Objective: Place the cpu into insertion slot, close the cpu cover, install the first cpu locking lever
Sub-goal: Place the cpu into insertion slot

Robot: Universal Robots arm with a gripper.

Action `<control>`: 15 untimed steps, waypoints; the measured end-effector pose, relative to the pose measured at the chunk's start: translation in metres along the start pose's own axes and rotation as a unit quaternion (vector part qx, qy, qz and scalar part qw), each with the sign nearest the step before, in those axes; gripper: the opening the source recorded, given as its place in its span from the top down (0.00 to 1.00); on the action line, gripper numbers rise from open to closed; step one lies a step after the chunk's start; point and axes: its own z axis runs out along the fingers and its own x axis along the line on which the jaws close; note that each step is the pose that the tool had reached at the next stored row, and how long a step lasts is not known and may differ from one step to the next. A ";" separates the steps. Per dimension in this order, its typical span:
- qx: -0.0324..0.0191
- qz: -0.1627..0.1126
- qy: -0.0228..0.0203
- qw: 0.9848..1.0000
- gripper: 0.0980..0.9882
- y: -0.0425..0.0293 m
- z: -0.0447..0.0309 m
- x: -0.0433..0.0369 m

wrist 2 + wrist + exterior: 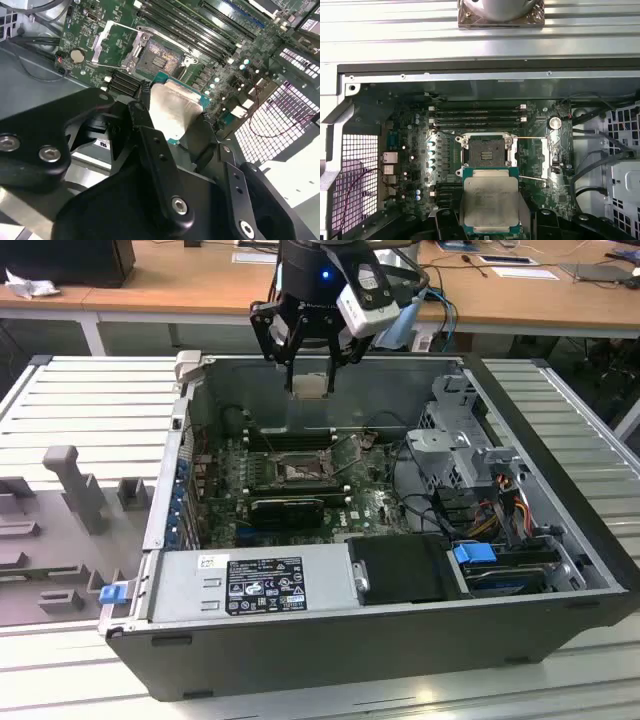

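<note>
Part of the cpu behind the jaws, second wrist view.

Nothing printed is showing clearly enough to be read. In the exterior view, a rectangular black label with white lines of print and small symbols is lying on the upward face of the long silver-grey metal power supply box, at the near side of the open dark grey computer case. Its characters are appearing too small to make out. Just beside it, toward the exterior view's left, a small white sticker is carrying a few dark marks that cannot be told either. In the first wrist view, the small flat square cpu with a pale silver-grey metal top is showing only faint, smudged marking, none of it legible.
</note>
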 end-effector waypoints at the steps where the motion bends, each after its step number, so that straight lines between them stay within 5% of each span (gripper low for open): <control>1: 0.000 0.002 0.000 1.000 0.52 0.0000 0.0000 0.0000; 3: -0.001 0.032 -0.003 0.999 0.52 -0.0001 0.0000 0.0023; 15: -0.001 0.047 -0.004 0.999 0.52 -0.0002 0.0008 0.0034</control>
